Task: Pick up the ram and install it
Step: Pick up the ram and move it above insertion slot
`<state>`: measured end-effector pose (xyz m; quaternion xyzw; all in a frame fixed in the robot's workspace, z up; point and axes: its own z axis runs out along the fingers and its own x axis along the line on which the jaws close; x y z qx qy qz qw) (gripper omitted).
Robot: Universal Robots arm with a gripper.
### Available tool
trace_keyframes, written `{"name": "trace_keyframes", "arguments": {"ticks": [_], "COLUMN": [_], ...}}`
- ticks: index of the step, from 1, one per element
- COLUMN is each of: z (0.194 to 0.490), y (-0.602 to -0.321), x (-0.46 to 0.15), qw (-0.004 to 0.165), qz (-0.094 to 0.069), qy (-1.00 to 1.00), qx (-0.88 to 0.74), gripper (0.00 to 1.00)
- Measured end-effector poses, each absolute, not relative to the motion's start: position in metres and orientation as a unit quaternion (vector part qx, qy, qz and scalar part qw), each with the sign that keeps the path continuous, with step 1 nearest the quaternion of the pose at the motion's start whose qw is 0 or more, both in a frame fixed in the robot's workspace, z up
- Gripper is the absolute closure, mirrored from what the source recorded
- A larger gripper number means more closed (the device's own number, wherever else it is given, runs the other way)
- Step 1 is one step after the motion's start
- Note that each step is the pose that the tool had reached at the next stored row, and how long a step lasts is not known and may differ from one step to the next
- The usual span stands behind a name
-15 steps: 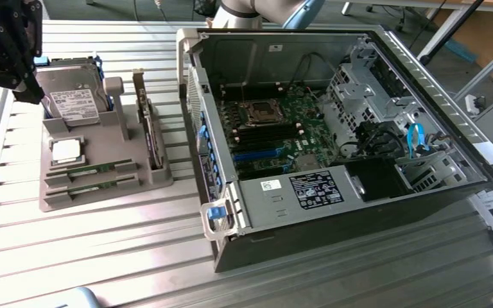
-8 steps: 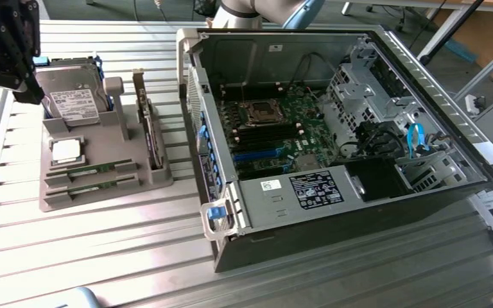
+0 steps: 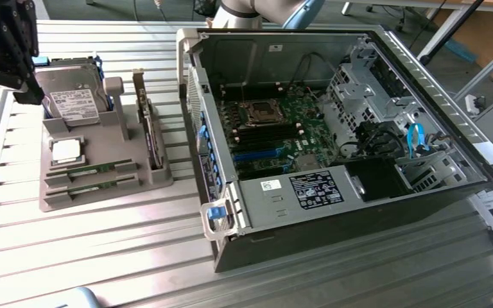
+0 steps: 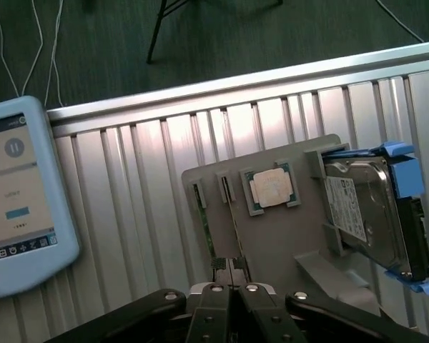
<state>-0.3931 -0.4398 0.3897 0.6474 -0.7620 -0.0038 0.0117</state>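
While hovering above the grey holder (image 4: 272, 243), grips nothing and touches nothing, with the gripper (image 4: 232, 275) pressed fully together. Faces two green sticks of ram (image 4: 206, 229) just beyond the fingertips, standing on edge in neighbouring slots, beside the square processor chip (image 4: 272, 189) and the hard drive (image 4: 365, 214). Should handle as light, stiff, thin and fragile; best pinched across the flat faces at mid-length of the upper edge. Sits well apart from the open computer case (image 3: 255, 205).

Even, diffuse daylight; soft glare streaks the ribbed metal tabletop (image 3: 92, 250). Computer case (image 3: 238, 58) interior shaded; floor (image 4: 272, 36) dim in wrist view.
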Motion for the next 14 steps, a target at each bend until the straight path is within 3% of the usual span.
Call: {"name": "trace_keyframes", "arguments": {"ticks": [14], "z": [0.3897], "y": [-0.4398], "x": [-0.3931], "qw": [0.014], "qz": [0.0], "qy": [-0.727], "qx": [0.687], "gripper": [0.89]}}
